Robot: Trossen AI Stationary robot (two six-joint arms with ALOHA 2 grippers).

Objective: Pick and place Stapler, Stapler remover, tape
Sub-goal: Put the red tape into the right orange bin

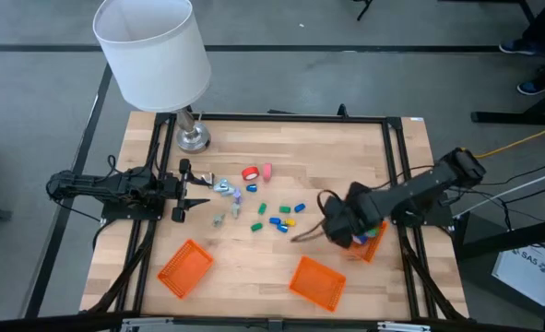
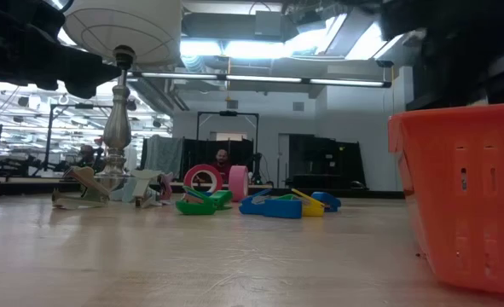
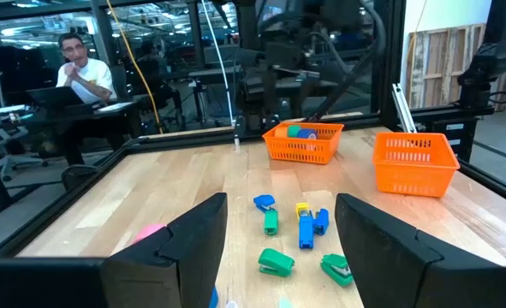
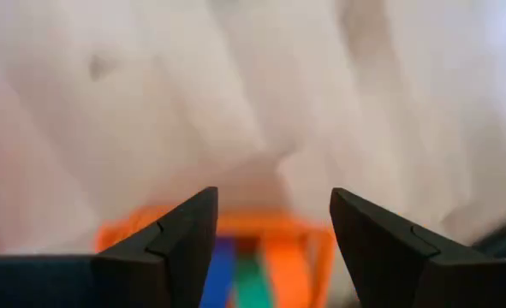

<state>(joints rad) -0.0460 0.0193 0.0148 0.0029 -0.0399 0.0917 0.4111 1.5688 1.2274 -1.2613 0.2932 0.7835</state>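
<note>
**Right claw parted over the far-right basket, loose pieces waiting mid-table**

The right claw (image 1: 346, 229) hung at about four o'clock on the table (image 1: 254, 267), just above the orange basket (image 1: 369, 242) at that edge, fingers spread apart and empty. Its wrist view looked down past the parted fingers onto blue, green and orange pieces lying inside that basket. The left claw (image 1: 187, 191) waited at nine o'clock, fingers also wide, nothing between them.

The tape was untouched: a red roll (image 1: 251, 173) and a pink roll (image 1: 266, 171) sat side by side near twelve o'clock of the cluster. Small blue, green and yellow pieces (image 1: 281, 219) lay scattered at the centre; which were staplers or removers could not be told.

The risks, as judged: pulling away low, the right arm could snag the basket rim and drag or tip it. A roll standing on edge could trundle off if nudged by one finger. The lamp (image 1: 152, 51) stood close behind the left arm, so a high swing there could clip the shade.
</note>
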